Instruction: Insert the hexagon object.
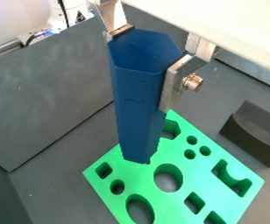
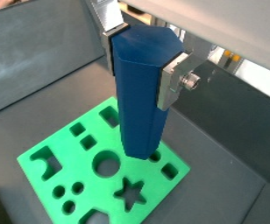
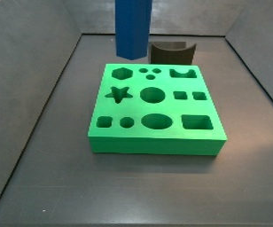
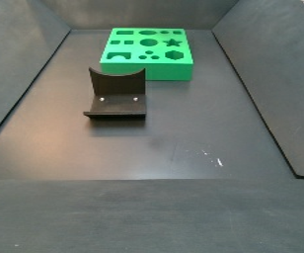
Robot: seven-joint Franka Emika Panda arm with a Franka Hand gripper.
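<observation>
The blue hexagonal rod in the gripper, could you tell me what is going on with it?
The gripper holds the blue hexagonal rod upright above the green block, its silver fingers clamped on the rod's sides. In a side view the rod hangs over the block's far edge, not yet in any hole. The dark curved block sits apart on the floor.

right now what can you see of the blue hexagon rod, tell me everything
The hexagon object is a tall, slim blue rod with flat faceted sides and a plain matte surface. In both wrist views it hangs upright, clamped near its top between the gripper's silver fingers. Its lower end is above the green block, not in any cutout. In a side view it hangs above the block's far edge, near the hexagonal hole, with its top cut off by the frame. Only the fingers touch it.
</observation>
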